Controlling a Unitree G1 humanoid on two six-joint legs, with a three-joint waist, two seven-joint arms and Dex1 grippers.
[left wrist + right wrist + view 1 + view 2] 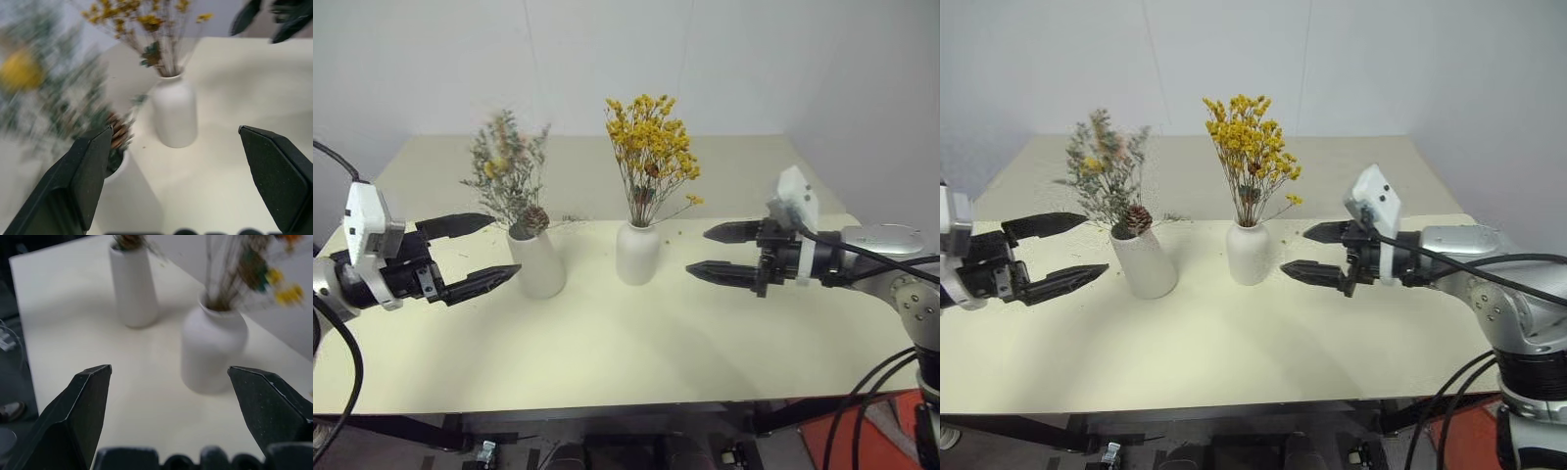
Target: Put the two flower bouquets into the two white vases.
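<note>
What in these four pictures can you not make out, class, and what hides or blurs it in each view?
- Stem ends of the yellow bouquet: hidden inside the bottle vase, both eye views.
- Stem ends of the grey-green bouquet: hidden inside the tapered vase.
- Grey-green blossoms: smeared by blur, left wrist view.
- Yellow blossoms: cut off by the edge, right wrist view.

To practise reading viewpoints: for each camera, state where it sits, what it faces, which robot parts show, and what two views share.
Left eye, head: looks down at the table; left gripper and right gripper, both open.
Right eye, head: same scene.
Left wrist: faces the bottle vase with the yellow bouquet; own fingers.
Right wrist: faces both vases, tapered vase farther; own fingers.
Shared: both wrist views show the bottle vase.
</note>
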